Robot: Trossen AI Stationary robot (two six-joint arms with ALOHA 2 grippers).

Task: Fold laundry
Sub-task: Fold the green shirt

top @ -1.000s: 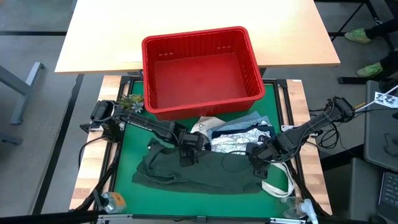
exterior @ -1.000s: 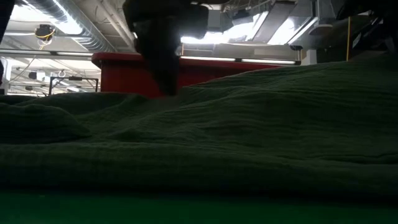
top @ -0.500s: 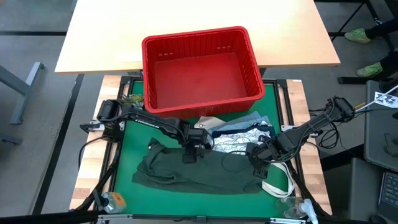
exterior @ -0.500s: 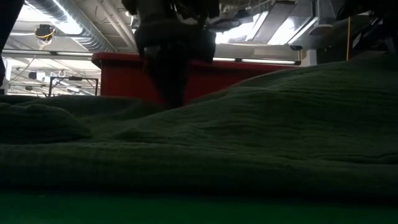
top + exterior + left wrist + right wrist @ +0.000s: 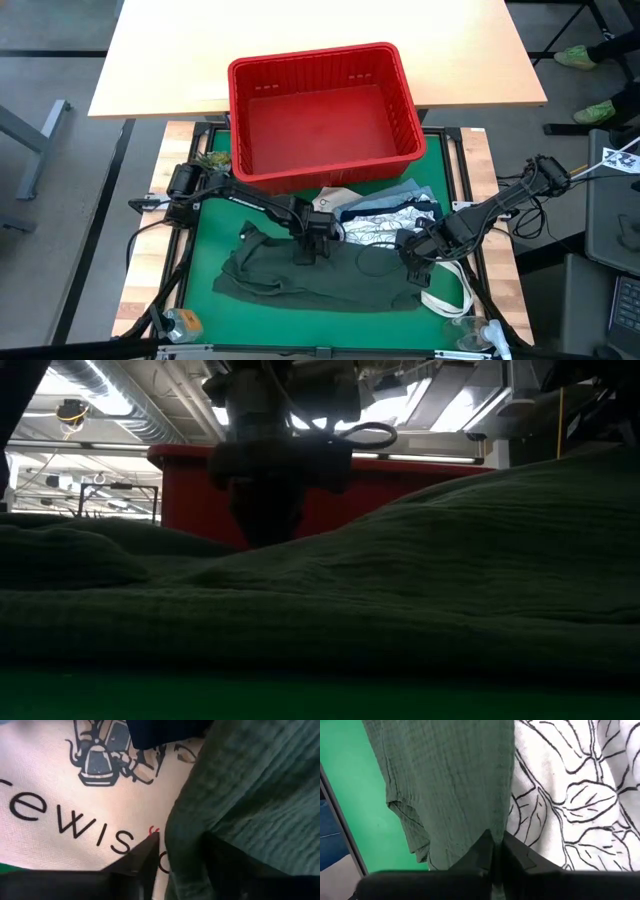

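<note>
The olive green garment (image 5: pixel 320 275) lay spread across the near half of the green mat (image 5: pixel 205 235), its lower hem close to the mat's near edge and a strip of bare mat showing along the left side. Behind it, toward the far edge, the white leaf-print garment (image 5: pixel 375 232), a navy piece (image 5: pixel 385 212) and light blue denim (image 5: pixel 415 192) were bunched together against the red basket (image 5: pixel 322 110), which overhung the mat's far edge. A white tote bag (image 5: pixel 75 810) with printed lettering lay just beside the olive cloth.

The left gripper (image 5: pixel 312 248) sat at the olive garment's far edge near the mat's middle; its fingers (image 5: pixel 142 862) stood partly apart with a fold of olive fabric between them.

The right gripper (image 5: pixel 415 262) was at the garment's right end, near the mat's right edge, its fingers (image 5: pixel 492 852) pinched tight on the olive hem where it met the leaf-print cloth.
</note>
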